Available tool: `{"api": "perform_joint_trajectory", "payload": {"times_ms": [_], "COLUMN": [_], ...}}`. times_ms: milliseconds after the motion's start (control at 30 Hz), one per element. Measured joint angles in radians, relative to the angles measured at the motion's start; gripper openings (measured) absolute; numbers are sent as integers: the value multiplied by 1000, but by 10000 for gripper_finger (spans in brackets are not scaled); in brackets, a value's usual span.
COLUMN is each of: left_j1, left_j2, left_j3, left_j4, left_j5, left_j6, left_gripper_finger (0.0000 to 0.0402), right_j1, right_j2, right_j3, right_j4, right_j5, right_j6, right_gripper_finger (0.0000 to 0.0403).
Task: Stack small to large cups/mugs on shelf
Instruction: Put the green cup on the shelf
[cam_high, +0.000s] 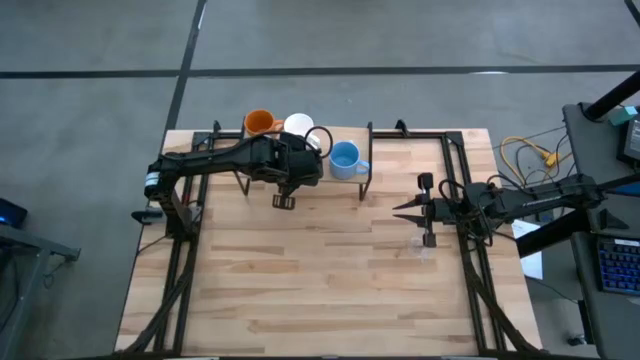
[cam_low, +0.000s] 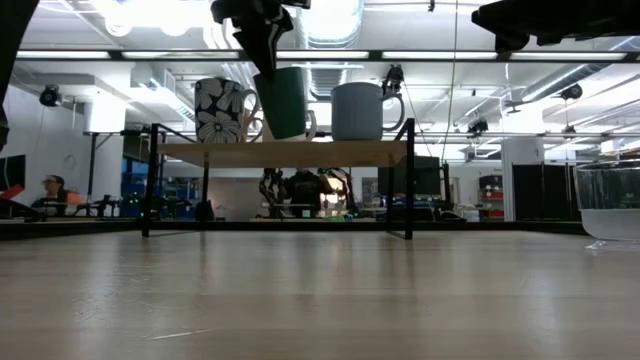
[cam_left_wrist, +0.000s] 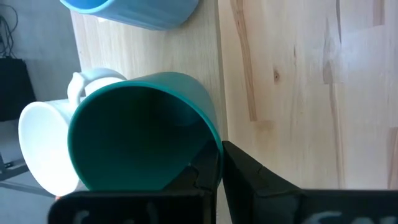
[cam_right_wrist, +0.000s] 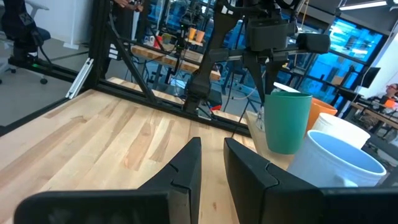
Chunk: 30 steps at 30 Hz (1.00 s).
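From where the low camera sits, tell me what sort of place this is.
Probably a robotics lab or workshop. Bare ceiling ducts with strip lights run overhead, benches with more equipment stand behind the shelf, and a person sits at a workstation at one side.

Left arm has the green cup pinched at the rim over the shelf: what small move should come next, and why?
Probably lower it straight down. The left gripper is shut on the green cup, which hangs tilted just above the shelf between the patterned mug and the blue mug, not yet resting.
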Motion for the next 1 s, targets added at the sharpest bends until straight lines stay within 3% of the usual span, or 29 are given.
{"api": "perform_joint_trajectory", "payload": {"times_ms": [1000], "left_j1": [0], "left_j2": [17], "left_j3": [-1], "left_j4": [-8], "left_j5": [-6], "left_j6": [9], "left_gripper_finger": [0], "right_j1": [0], "right_j2": [0], "right_j3": [0], "right_j4": [-3], "right_j5": [0], "right_j6": [-2], "right_gripper_finger": [63]}}
